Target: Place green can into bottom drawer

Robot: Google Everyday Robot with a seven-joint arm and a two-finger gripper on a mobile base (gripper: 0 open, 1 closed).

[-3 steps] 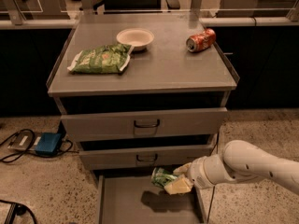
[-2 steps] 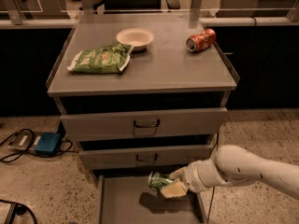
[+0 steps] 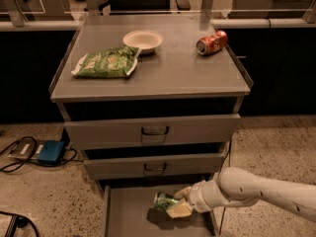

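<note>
The green can [image 3: 164, 201] is held on its side by my gripper [image 3: 174, 203], just above the floor of the open bottom drawer [image 3: 129, 214]. The gripper's pale fingers [image 3: 180, 210] are shut on the can. My white arm [image 3: 256, 189] reaches in from the right, low beside the cabinet. The drawer is pulled out under the two upper drawers; its front part runs out of the frame below.
On the cabinet top [image 3: 168, 78] lie a green snack bag [image 3: 105, 62], a white bowl [image 3: 142, 40] and a red soda can [image 3: 211, 42] on its side. Two upper drawers [image 3: 153, 131] stand slightly open. A blue box with cables [image 3: 49, 151] lies on the floor at left.
My gripper has carried the green can a little to the left and lower, closer to the drawer floor. Nothing on the cabinet top has moved.
</note>
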